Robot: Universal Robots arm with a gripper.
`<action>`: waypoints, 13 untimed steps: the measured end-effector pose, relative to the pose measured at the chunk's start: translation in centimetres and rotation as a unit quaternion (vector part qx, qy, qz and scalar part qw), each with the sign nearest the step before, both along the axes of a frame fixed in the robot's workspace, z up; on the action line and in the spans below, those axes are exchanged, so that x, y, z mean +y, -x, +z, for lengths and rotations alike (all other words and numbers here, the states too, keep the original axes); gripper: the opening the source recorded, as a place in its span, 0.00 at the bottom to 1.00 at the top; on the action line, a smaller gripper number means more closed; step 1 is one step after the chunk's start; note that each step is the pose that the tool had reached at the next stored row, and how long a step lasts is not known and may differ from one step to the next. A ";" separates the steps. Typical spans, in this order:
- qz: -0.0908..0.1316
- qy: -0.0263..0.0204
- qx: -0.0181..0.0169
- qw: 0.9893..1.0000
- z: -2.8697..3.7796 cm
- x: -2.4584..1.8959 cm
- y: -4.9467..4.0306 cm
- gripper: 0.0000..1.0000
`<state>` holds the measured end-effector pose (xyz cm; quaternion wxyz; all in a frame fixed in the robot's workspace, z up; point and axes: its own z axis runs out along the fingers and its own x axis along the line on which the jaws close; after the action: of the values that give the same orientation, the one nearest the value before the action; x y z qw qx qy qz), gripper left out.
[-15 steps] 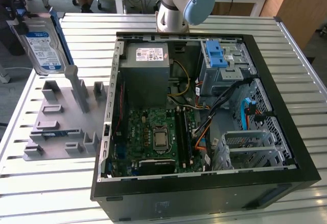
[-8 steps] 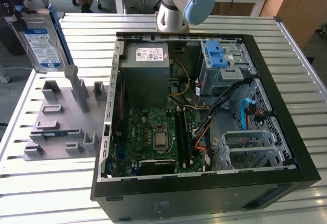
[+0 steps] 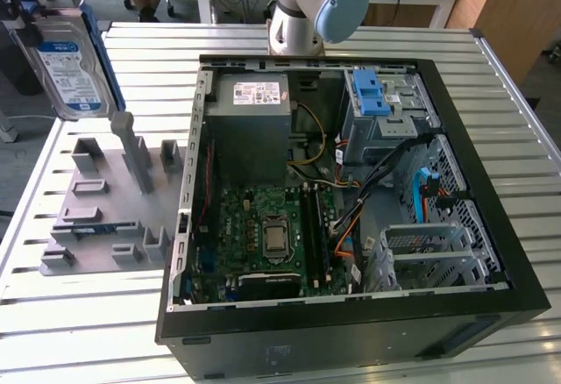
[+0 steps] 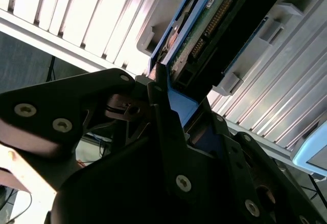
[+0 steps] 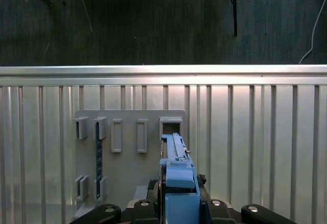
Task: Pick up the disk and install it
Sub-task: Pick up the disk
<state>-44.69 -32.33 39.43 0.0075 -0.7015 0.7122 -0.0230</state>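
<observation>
The disk (image 3: 66, 67), a silver hard drive with a white-and-blue label in a blue carrier bracket, hangs in the air at the exterior view's far left, above the grey holder fixture (image 3: 110, 200). My gripper (image 3: 24, 11) is shut on its upper end. In the second wrist view the disk (image 4: 219, 24) shows its green circuit-board side, with a black finger (image 4: 162, 112) pressed on the blue bracket. The first wrist view shows the disk (image 5: 176, 170) edge-on over the holder fixture (image 5: 130, 152).
The open computer case (image 3: 351, 314) lies on the slatted metal table (image 3: 70, 331), to the exterior view's right of the fixture. Inside are a grey power supply (image 3: 254, 112), a motherboard (image 3: 267, 235) and a grey drive cage with a blue handle (image 3: 377, 95). The arm's base (image 3: 307, 7) stands behind the case.
</observation>
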 end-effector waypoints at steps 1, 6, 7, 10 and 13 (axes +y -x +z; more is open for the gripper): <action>0.000 0.000 0.000 1.000 0.12 0.00 0.00 0.36; 0.000 0.000 0.000 1.000 0.64 0.00 0.00 0.36; 0.000 0.000 0.000 1.000 0.73 0.00 0.00 0.36; 0.000 0.000 0.000 1.000 1.02 0.00 0.00 0.36; 0.000 0.000 0.000 1.000 1.32 0.00 0.00 0.36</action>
<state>-44.69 -32.33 40.75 0.0078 -0.7015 0.7122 -0.0234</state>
